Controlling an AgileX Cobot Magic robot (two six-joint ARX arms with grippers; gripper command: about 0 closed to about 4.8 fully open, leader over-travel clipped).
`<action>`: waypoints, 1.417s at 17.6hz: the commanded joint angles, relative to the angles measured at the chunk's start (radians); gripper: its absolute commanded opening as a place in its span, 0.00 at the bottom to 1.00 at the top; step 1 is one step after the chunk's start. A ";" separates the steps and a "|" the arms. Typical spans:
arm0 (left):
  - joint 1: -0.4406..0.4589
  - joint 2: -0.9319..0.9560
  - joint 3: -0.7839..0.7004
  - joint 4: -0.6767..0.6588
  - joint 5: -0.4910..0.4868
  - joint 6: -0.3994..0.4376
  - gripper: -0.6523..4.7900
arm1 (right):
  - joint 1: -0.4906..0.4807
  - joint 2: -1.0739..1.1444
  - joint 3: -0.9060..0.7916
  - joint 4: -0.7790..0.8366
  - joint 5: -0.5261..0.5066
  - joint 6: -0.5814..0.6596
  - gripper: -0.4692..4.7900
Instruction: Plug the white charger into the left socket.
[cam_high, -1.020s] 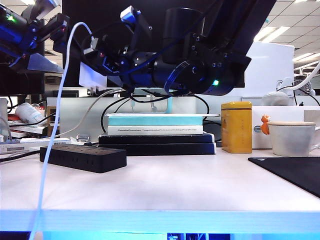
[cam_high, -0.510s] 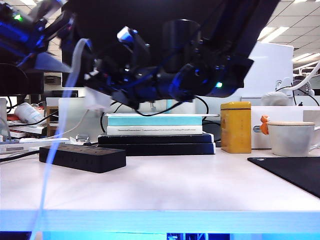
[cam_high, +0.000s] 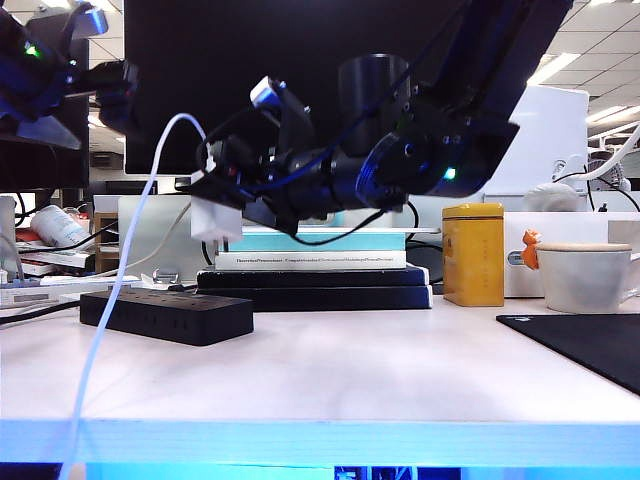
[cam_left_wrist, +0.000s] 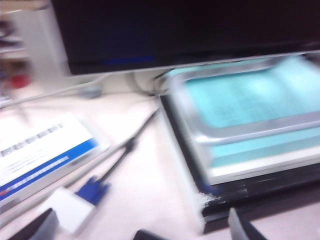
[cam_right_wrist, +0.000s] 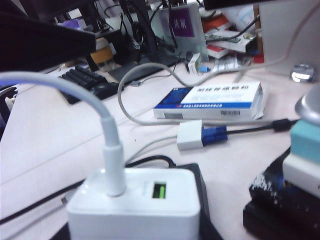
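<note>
My right gripper (cam_high: 222, 205) reaches across from the right and is shut on the white charger (cam_high: 214, 222), holding it in the air above and just behind the black power strip (cam_high: 165, 315). The charger's thin white cable (cam_high: 120, 290) arcs up from it and drops over the table's front edge. In the right wrist view the charger (cam_right_wrist: 135, 207) fills the foreground, cable (cam_right_wrist: 109, 145) in its top, the strip (cam_right_wrist: 199, 175) just beyond. The left socket cannot be made out. My left gripper (cam_left_wrist: 137, 231) is open and empty, up at the far left (cam_high: 55, 70).
A stack of books (cam_high: 315, 270) stands behind the strip, under a dark monitor. A yellow tin (cam_high: 472, 253), a white mug (cam_high: 585, 275) and a black mat (cam_high: 590, 345) are at the right. A blue-and-white box (cam_right_wrist: 210, 100) and a blue connector (cam_right_wrist: 214, 134) lie behind.
My right gripper has tipped downward and carried the charger lower, closer to the power strip. The left wrist has swung sideways; its view is blurred.
</note>
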 joint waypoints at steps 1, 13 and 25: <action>-0.001 -0.003 0.003 -0.002 -0.006 0.018 1.00 | 0.002 0.035 0.006 0.052 0.000 -0.002 0.49; 0.000 -0.004 0.003 -0.002 -0.002 0.017 1.00 | 0.047 0.083 0.005 0.098 0.039 -0.003 0.49; 0.000 -0.004 0.003 -0.005 -0.002 0.017 1.00 | 0.043 0.085 0.005 0.024 0.113 -0.030 0.49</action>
